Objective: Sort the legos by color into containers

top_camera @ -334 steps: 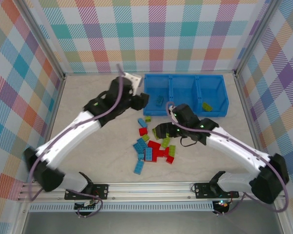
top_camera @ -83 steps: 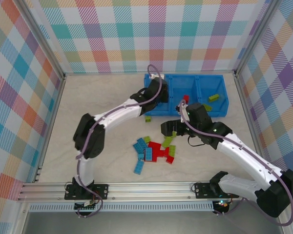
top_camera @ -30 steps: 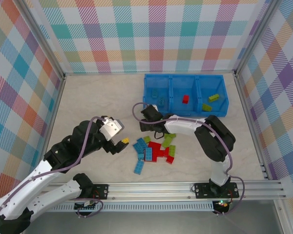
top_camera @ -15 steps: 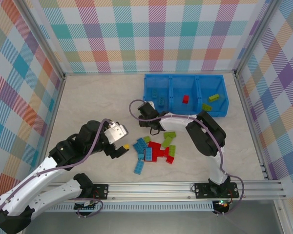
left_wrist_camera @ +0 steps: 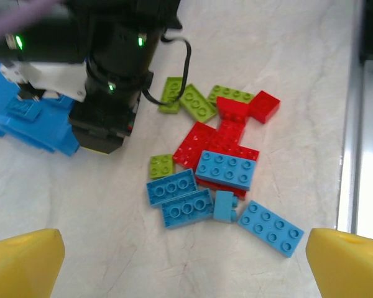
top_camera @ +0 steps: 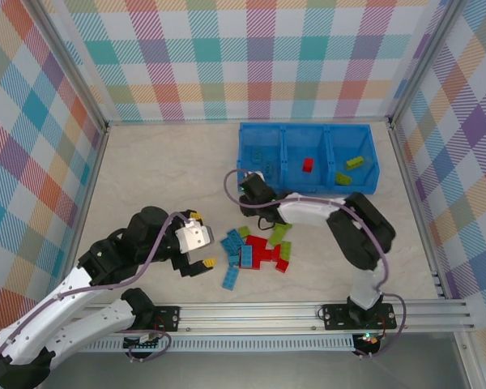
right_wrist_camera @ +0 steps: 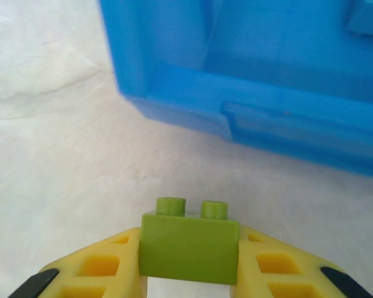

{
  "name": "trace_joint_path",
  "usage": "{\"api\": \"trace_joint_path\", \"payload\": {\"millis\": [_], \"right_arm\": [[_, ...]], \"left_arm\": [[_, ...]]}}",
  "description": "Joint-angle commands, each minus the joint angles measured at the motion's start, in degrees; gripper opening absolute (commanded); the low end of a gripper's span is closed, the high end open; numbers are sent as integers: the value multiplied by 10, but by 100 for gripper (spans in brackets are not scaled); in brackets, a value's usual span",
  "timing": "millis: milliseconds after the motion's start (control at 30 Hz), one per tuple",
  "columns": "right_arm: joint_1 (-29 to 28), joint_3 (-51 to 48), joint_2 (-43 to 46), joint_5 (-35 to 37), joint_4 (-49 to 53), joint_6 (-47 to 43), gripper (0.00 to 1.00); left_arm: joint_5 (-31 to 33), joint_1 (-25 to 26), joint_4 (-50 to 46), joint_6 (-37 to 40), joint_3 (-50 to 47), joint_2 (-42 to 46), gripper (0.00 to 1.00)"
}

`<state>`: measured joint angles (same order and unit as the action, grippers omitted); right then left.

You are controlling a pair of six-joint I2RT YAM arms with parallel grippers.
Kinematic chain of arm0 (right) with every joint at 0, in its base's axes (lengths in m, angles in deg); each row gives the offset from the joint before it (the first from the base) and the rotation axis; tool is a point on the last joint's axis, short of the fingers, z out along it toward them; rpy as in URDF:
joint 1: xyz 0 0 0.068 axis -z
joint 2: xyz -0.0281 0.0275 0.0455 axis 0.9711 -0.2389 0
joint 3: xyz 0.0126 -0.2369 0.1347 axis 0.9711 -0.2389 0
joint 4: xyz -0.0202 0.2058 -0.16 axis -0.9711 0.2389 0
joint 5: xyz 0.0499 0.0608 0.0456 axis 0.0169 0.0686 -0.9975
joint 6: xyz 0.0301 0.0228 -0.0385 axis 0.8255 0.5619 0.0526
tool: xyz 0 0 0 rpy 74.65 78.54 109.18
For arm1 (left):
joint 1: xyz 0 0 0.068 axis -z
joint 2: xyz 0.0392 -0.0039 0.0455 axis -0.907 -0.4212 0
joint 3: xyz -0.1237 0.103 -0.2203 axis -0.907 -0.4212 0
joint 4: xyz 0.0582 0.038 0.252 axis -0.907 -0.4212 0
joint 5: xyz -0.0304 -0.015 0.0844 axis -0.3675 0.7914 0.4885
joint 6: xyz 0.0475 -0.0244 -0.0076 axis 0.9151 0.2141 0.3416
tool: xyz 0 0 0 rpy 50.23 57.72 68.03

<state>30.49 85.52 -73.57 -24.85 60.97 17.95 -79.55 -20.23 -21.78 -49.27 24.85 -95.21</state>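
On the pale table, the right gripper has just pinched a lime green brick right beside the blue bin — one more lego ready to sort — while the left gripper hangs spread wide by the pile.

The legos are showing smooth, faintly glossy plastic; the lime brick is looking matt. The bin is gleaming as glossy blue plastic. The table is presenting a matt, faintly veined stone-like surface. The yellow fingers are reading as matt plastic, the rail as brushed metal.
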Motion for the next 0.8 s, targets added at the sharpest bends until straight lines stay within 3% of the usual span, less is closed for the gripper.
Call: {"api": "trace_joint_path", "payload": {"millis": [0,167,333,533,700,767], "right_arm": [[5,-41,107,-16,-39,-20,26],[53,-92,250,14,-28,-35,26],[212,-90,315,-14,16,-26,24],[401,-35,229,-72,46,0,24],[482,28,120,-114,61,32,24],[495,61,82,-135,78,36,29]], "left_arm": [[-46,2,8,21,-8,19,100],[-19,2,19,11,-6,31,100],[61,2,28,-10,-2,41,100],[100,1,40,-21,-8,54,100],[129,2,57,-32,-13,55,100],[140,2,64,-38,-15,53,100]]}}
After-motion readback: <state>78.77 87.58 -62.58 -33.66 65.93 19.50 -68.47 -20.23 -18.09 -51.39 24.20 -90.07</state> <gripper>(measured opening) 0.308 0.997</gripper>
